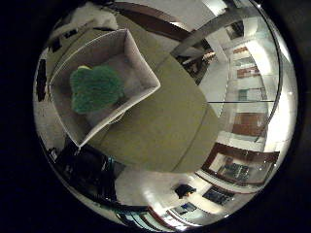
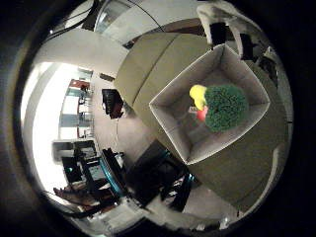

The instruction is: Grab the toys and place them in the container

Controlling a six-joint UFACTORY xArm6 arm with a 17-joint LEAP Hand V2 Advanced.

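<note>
Toys point(image 2: 224, 106) are sitting in the box point(image 2: 170, 126) on the counter point(image 1: 165, 121) already, so looks like the drop-off bit is done. Can't tell how my hand's set. Next I'd scan the counter for leftovers.

I can't read any text, label or number from here. The container point(image 2: 174, 126) walls look blank to me, and so does the table point(image 1: 160, 131).

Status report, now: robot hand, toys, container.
Green toy and yellow toy lying inside the container. Container sits on the table. Nothing blocking it.
</note>
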